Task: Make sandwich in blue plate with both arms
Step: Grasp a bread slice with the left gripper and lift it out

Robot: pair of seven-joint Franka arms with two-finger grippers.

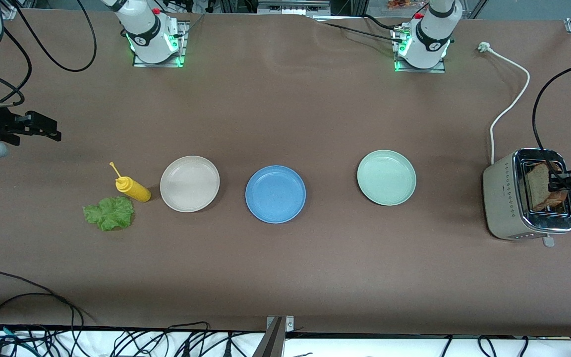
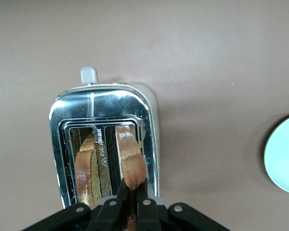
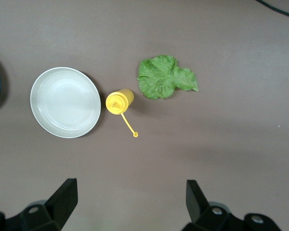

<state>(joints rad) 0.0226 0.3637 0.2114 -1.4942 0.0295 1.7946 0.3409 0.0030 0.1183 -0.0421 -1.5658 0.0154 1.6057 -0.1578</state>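
The wide brown matte worktop (image 1: 285,277) fills almost the whole front view, with black cables along the lower edge and the two arm bases at the top.

At the right edge stands the cream and chrome two-slot toaster (image 1: 528,196). Over it, the left gripper (image 1: 560,181) has its fingers pressed together on the brown wholegrain bread slice (image 2: 130,159) standing in one slot; a second slice (image 2: 86,168) stands in the other slot.

The round matte blue plate (image 1: 275,194) lies empty in the middle of the frame, between a beige plate (image 1: 190,183) and a pale green plate (image 1: 386,177).

The step in hand seems to be drawing out the first slice. The next move probably calls for a straight lift, then a carry to the blue plate.

The right gripper (image 1: 42,126) waits at the left edge, fingers spread wide, holding nothing. Below it lie the yellow squeeze bottle (image 1: 133,188) and the ruffled green lettuce leaf (image 1: 109,213).
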